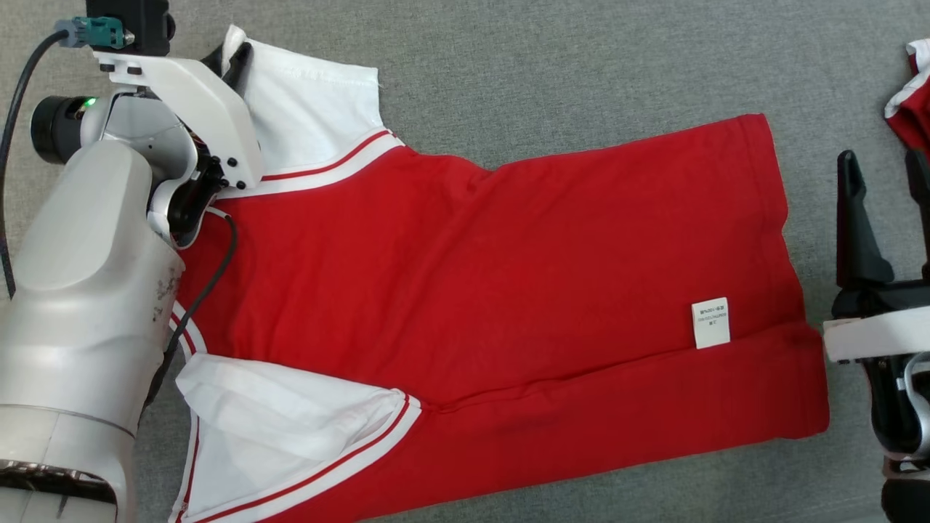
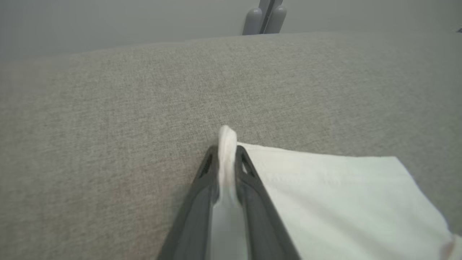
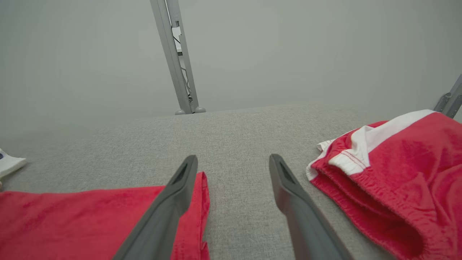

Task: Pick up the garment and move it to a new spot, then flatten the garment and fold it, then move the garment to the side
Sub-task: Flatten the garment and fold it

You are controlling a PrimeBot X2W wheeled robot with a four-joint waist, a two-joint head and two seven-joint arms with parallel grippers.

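Note:
The garment (image 1: 472, 276) is a red T-shirt with white sleeves, spread flat on the grey cloth surface with its hem to the right. My left gripper (image 1: 240, 58) is at the far left corner of the upper white sleeve (image 2: 343, 202). In the left wrist view that gripper (image 2: 226, 155) is shut on a pinched ridge of the white sleeve edge. My right gripper (image 1: 886, 189) stands open just right of the hem. Nothing is between its fingers (image 3: 232, 162), and the left one is clear of the garment's red hem corner (image 3: 72, 216).
A second red and white piece of clothing (image 1: 912, 102) lies bunched at the right edge, close to my right gripper (image 3: 397, 173). A white label (image 1: 710, 323) lies on the shirt near the hem. A metal stand leg (image 3: 177, 57) rises beyond the surface's far edge.

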